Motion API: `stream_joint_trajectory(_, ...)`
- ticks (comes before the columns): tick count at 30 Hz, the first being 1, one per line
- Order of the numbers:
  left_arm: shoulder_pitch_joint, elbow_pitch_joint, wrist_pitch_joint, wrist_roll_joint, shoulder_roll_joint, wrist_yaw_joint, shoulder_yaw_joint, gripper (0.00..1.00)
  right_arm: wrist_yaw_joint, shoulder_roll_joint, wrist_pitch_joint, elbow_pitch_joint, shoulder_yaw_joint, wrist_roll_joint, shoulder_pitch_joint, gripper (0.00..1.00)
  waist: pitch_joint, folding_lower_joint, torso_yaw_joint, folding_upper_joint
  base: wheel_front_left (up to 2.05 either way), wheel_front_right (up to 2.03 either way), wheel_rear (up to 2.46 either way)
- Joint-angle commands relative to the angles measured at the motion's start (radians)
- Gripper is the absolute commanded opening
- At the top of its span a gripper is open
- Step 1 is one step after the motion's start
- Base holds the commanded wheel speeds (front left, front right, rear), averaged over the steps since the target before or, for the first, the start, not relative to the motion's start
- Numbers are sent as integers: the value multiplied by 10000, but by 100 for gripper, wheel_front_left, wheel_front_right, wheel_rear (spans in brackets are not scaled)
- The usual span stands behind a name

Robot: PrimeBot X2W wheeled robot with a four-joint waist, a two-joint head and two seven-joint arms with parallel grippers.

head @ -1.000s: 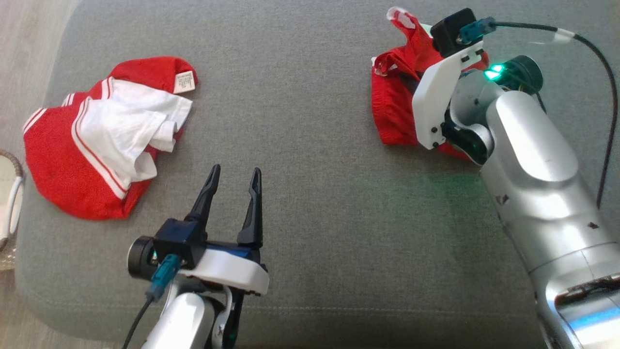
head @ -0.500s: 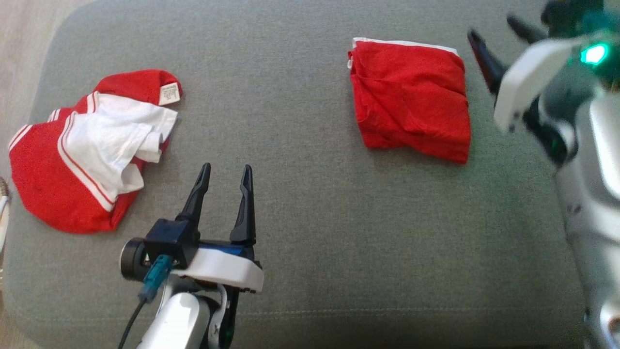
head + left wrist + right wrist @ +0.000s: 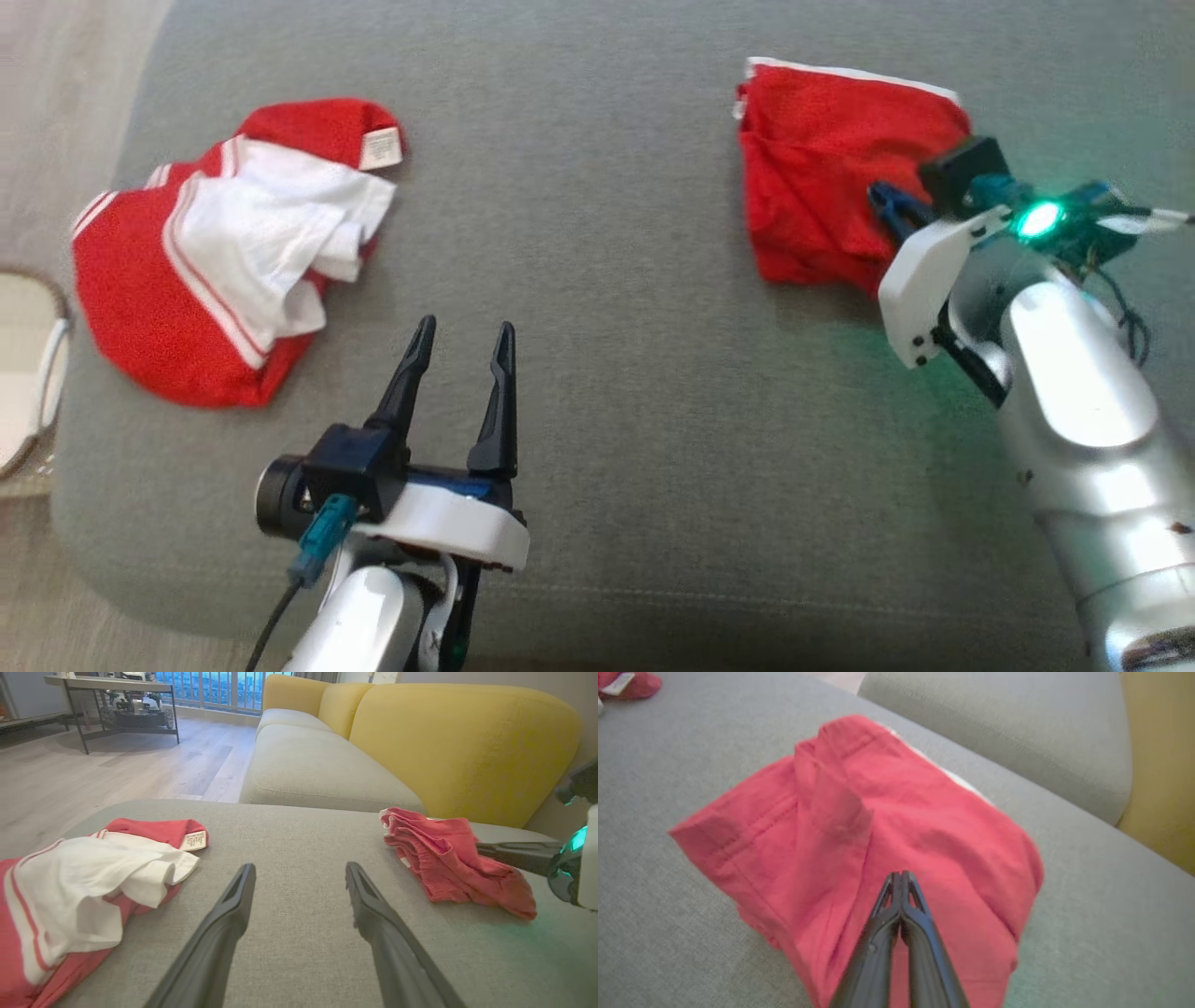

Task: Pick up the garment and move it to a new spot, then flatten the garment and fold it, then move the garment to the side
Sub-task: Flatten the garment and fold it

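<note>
Folded red garment (image 3: 831, 168) flat at the far right of the grey cushion (image 3: 607, 280). Right gripper (image 3: 876, 194) over the cushion's right side, fingers pressed together, tips low over the garment. Left gripper (image 3: 465, 325) above the cushion's near edge, fingers apart, holding nothing. Striped cloth (image 3: 233, 261) crumpled at the cushion's left edge.
</note>
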Motion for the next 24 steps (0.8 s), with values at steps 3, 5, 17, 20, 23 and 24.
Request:
stream_joint_trajectory(3,-299,-186,-96,-161,-4,70,311,100,-2,471,-360,776,270,241,-420,0,15,0,439,0,0,0,0)
stream_joint_trajectory(5,-284,-164,-106,-187,-4,89,334,100,-2,717,-534,1103,438,742,-473,0,1,0,485,0,0,0,0)
stream_joint_trajectory(17,-154,-224,-136,-178,84,218,362,100,-2,593,77,-326,3199,3940,79,0,-231,0,228,0,0,0,0)
stream_joint_trajectory(20,-107,-245,-139,-186,94,239,338,100,-2,-81,-337,-1151,2910,3823,235,0,-342,0,164,0,0,0,0)
stream_joint_trajectory(23,8,-285,-149,-256,85,302,393,100,-2,-267,-926,-1832,1840,3499,750,100,-556,0,127,0,0,0,0)
stream_joint_trajectory(24,79,-302,-152,-319,89,351,473,100,-2,-206,-1107,-2083,1493,3404,983,100,-625,0,85,0,0,0,0)
